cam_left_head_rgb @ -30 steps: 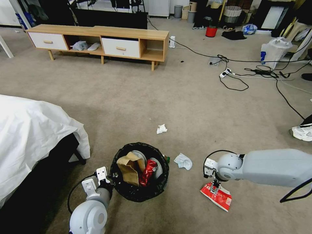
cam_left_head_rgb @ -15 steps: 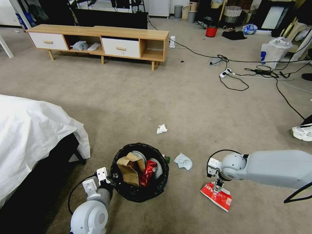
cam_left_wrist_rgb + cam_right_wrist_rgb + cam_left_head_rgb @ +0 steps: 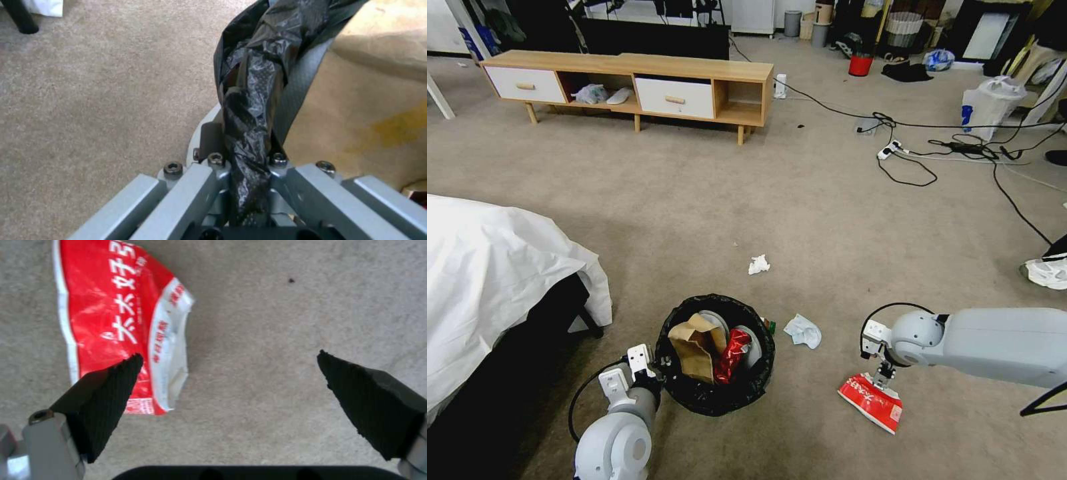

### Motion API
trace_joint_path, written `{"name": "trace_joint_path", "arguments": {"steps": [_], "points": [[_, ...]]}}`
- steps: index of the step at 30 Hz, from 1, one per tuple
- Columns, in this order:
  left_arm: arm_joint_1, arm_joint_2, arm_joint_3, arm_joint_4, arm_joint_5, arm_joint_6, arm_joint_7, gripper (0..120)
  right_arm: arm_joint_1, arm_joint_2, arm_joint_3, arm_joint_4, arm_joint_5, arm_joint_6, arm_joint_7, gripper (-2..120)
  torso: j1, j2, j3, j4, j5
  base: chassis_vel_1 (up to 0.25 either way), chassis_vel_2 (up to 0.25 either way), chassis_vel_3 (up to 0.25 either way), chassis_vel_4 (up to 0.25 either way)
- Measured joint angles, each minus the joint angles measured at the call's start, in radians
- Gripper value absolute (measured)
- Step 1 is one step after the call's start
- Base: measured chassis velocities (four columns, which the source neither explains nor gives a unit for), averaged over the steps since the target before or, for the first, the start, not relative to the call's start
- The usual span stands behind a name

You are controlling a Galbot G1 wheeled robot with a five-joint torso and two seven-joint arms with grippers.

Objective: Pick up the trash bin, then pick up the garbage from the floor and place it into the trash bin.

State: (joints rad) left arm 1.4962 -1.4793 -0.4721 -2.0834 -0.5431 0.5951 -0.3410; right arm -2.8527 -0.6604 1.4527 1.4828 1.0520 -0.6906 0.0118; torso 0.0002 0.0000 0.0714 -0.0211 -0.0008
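Note:
The trash bin (image 3: 692, 399), lined with a black bag, is at the lower centre of the head view. My left gripper (image 3: 657, 368) is shut on its rim; in the left wrist view the black bag (image 3: 249, 110) is pinched between the jaws of that gripper (image 3: 247, 173). A brown paper bag (image 3: 692, 347), a red wrapper (image 3: 731, 353) and pale round things lie inside. My right gripper (image 3: 883, 380) hangs open just above the red-and-white carton (image 3: 872, 403), which lies flat on the floor (image 3: 800, 220). In the right wrist view one fingertip (image 3: 113, 386) of that gripper (image 3: 229, 386) overlaps the carton (image 3: 120, 313). Two tissues (image 3: 758, 265) (image 3: 803, 331) lie on the carpet.
A bed with a white sheet (image 3: 494, 280) fills the left side. A low wooden cabinet (image 3: 627, 87) stands at the back. Cables and a power strip (image 3: 934, 150) run across the right, beside a white plastic bag (image 3: 987, 103) and a shoe (image 3: 1047, 272).
My right arm has drawn to the right, so its gripper now hangs over the carton's far edge. The left arm and bin have hardly moved.

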Motion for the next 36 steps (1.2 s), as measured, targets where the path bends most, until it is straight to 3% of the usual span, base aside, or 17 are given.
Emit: {"name": "trace_joint_path", "arguments": {"steps": [23,36], "points": [[0.005,-0.017,0.006,-0.007,0.016,-0.003,0.005,2,0.137,0.105,-0.071,0.038,-0.012,0.006,-0.008,100,0.0,0.0,0.0,-0.0003,-0.0002,0.0,0.0,0.0,0.0],[0.007,-0.013,-0.001,-0.011,0.014,-0.007,0.007,2,0.123,0.047,-0.071,0.048,0.007,0.002,0.011,100,0.0,0.0,0.0,0.0001,-0.0002,0.0,0.0,0.0,0.0]]}}
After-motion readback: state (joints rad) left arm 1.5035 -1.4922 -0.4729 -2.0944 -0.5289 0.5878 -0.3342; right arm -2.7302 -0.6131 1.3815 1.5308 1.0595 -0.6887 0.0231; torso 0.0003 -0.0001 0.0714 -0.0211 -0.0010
